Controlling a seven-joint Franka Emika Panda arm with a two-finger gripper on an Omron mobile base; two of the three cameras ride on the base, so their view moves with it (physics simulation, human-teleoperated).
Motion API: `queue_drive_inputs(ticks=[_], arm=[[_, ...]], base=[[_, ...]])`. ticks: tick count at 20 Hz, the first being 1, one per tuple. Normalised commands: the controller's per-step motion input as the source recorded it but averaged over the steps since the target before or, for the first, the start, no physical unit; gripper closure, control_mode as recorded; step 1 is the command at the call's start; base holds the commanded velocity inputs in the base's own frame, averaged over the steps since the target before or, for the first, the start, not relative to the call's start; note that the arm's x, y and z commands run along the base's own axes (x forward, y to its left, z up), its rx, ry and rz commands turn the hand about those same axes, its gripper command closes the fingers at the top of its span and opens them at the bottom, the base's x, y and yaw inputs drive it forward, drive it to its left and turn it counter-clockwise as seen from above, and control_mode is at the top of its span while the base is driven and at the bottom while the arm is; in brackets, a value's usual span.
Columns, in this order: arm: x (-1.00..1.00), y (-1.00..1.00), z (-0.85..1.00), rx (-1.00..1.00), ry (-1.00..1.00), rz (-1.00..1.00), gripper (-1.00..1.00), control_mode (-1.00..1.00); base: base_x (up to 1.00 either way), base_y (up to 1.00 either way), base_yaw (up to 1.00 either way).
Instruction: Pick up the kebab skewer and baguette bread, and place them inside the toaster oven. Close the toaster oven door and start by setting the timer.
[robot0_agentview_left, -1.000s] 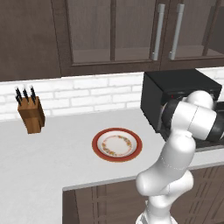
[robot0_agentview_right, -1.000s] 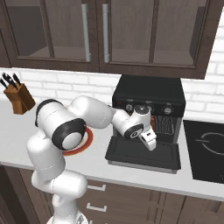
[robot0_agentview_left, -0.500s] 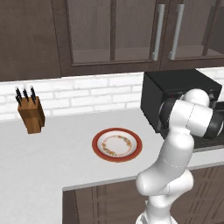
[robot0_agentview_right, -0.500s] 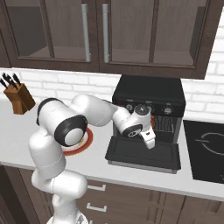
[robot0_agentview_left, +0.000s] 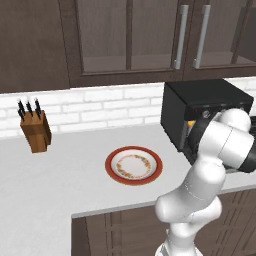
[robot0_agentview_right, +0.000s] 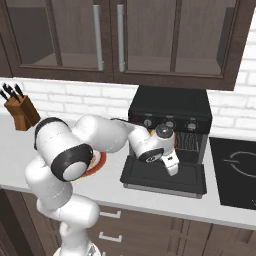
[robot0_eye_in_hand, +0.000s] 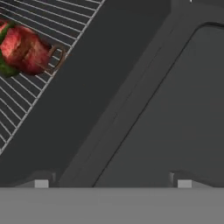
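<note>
Dark fingers (robot0_eye_in_hand: 113, 183) wide apart, empty

1. I see the toaster oven (robot0_agentview_right: 170, 107) at the back of the worktop (robot0_agentview_left: 65, 185), its toaster oven door (robot0_agentview_right: 165, 175) dropped flat in front.
2. The kebab skewer (robot0_eye_in_hand: 24, 50) lies on the wire rack (robot0_eye_in_hand: 39, 83) inside.
3. My tool (robot0_agentview_right: 171, 167) hangs over the door.
4. The plate (robot0_agentview_left: 133, 165) sits left of the oven, the knife block (robot0_agentview_left: 36, 131) further left by the wall.
</note>
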Motion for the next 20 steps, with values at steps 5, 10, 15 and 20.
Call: queue_drive_inputs(ticks=[5,10,15,20], arm=[[-0.99,0.19,0.10,-0.02,0.00,0.22,-1.00,-1.00],[-0.98,0.68,0.00,-0.09,0.00,0.23,-1.00,-1.00],[-0.54,0.57,0.00,-0.12,0.10,0.19,-1.00,-1.00],[-0.23,0.44,-0.04,-0.11,0.16,0.19,-1.00,-1.00]], base=[[0.00,0.00,0.00],[0.00,0.00,0.00],[0.00,0.00,0.00],[0.00,0.00,0.00]])
